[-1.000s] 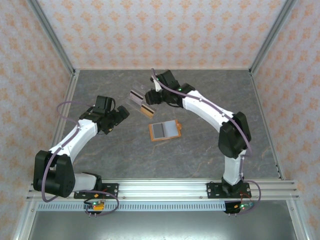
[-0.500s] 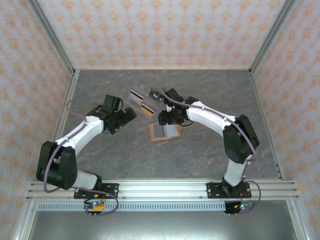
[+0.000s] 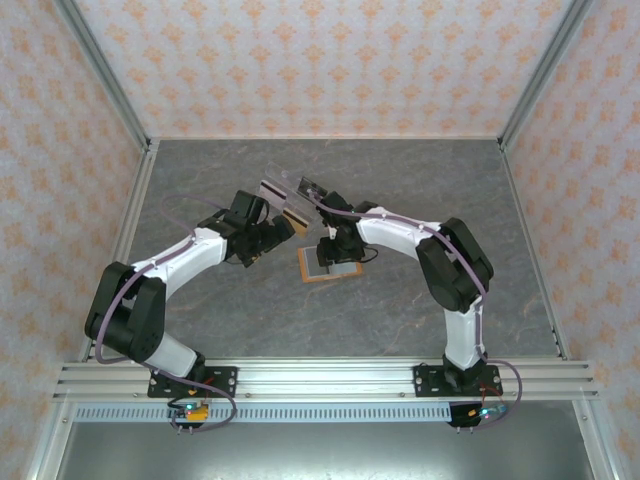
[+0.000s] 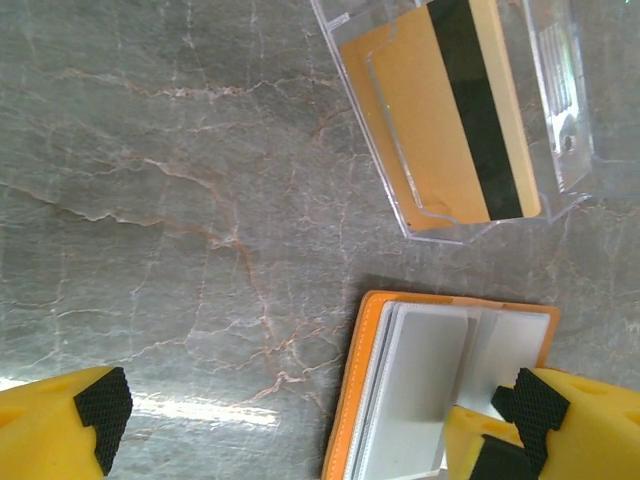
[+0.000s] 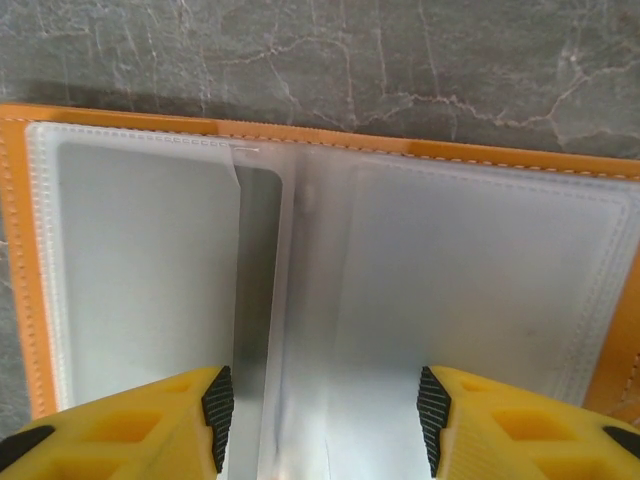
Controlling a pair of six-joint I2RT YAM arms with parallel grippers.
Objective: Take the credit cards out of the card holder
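The orange card holder (image 3: 310, 270) lies open on the table, its grey-white inner pockets (image 5: 140, 260) facing up. My right gripper (image 5: 325, 420) hangs open just above its middle fold (image 5: 285, 300), one finger to each side. From the left, my left gripper (image 4: 310, 420) is also open; its right fingertip (image 4: 520, 410) is over the holder's (image 4: 400, 380) pocket, its left fingertip (image 4: 100, 410) over bare table. A tan credit card with a dark stripe (image 4: 450, 110) lies in the clear plastic piece beyond the holder. I cannot tell cards from pocket material inside the holder.
The clear plastic piece (image 3: 275, 195) with the tan card (image 3: 293, 218) sits just behind the two grippers (image 3: 280, 235) (image 3: 333, 250). Grey marble table (image 3: 420, 190) stretches open to the right and front. Patterned walls and metal rails ring the table.
The right gripper has come from the clear plastic piece down over the card holder. The left arm has swung rightwards until its gripper reaches the holder's left edge.
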